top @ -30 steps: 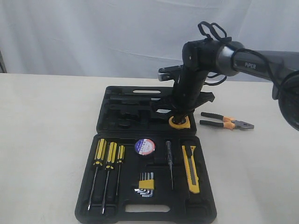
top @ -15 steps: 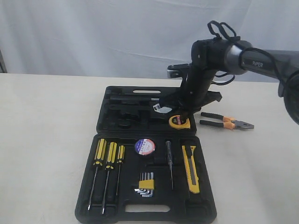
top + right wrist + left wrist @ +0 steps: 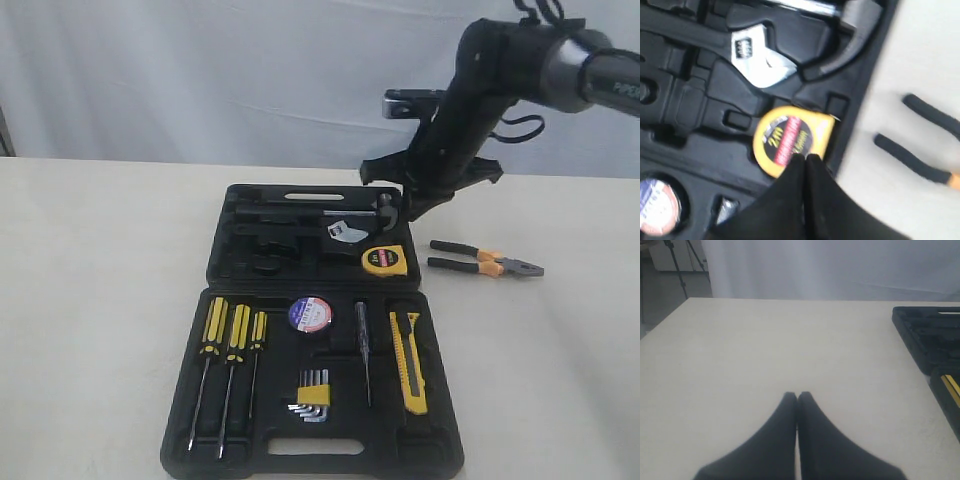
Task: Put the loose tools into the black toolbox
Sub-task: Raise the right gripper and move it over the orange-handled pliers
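Note:
The black toolbox (image 3: 250, 262) lies open on the table. A yellow tape measure (image 3: 385, 260) rests in its far half, by the right wall. In the near half sit the black tape roll (image 3: 310, 314) with a blue-white label and the yellow-and-black utility knife (image 3: 408, 360). Black-and-orange-handled pliers (image 3: 487, 261) lie on the table right of the box. My right gripper (image 3: 411, 211) hangs shut and empty above the tape measure (image 3: 785, 137), apart from it. The left gripper (image 3: 797, 395) is shut over bare table, left of the box (image 3: 925, 335).
Three yellow-black screwdrivers (image 3: 232, 345), a hex key set (image 3: 313, 392) and a tester pen (image 3: 362, 340) fill the near half. A hammer (image 3: 385, 205) and a wrench (image 3: 348, 231) lie in the far half. A white curtain hangs behind the table.
My right gripper has risen up and to the right, away from the tape measure, which stays lying in the far half of the box. The left arm has not moved.

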Controlling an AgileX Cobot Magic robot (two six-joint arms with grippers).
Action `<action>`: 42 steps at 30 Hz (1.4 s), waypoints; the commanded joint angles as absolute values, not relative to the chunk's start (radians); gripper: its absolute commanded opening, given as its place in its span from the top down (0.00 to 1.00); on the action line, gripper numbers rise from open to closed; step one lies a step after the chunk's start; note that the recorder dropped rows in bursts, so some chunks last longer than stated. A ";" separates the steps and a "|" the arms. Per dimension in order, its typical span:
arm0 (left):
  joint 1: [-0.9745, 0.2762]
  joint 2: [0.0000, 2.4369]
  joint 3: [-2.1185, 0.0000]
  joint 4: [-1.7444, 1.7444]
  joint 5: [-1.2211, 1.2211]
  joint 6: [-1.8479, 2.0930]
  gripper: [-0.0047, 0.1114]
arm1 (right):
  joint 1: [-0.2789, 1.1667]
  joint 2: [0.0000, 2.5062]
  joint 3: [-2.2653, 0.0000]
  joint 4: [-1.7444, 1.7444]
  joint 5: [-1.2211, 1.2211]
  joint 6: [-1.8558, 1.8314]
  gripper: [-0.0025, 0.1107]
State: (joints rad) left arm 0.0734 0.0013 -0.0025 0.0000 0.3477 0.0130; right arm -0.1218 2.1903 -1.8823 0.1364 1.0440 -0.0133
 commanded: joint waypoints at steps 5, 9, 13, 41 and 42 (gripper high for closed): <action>0.069 0.000 0.000 0.000 0.342 0.007 0.96 | -0.266 2.107 -1.887 0.111 1.221 -0.117 0.98; 0.069 0.000 0.000 0.000 0.342 0.007 0.96 | -0.323 2.055 -1.887 0.058 1.221 -0.157 0.98; 0.069 0.000 0.000 0.000 0.342 0.007 0.96 | -0.359 2.028 -1.887 0.049 1.208 -0.240 0.98; 0.069 0.000 0.000 0.000 0.342 0.007 0.96 | -0.357 2.112 -1.866 -0.022 1.056 -0.705 0.88; 0.069 0.000 0.000 0.000 0.342 0.007 0.96 | -0.357 2.112 -1.862 -0.022 1.056 -0.709 0.76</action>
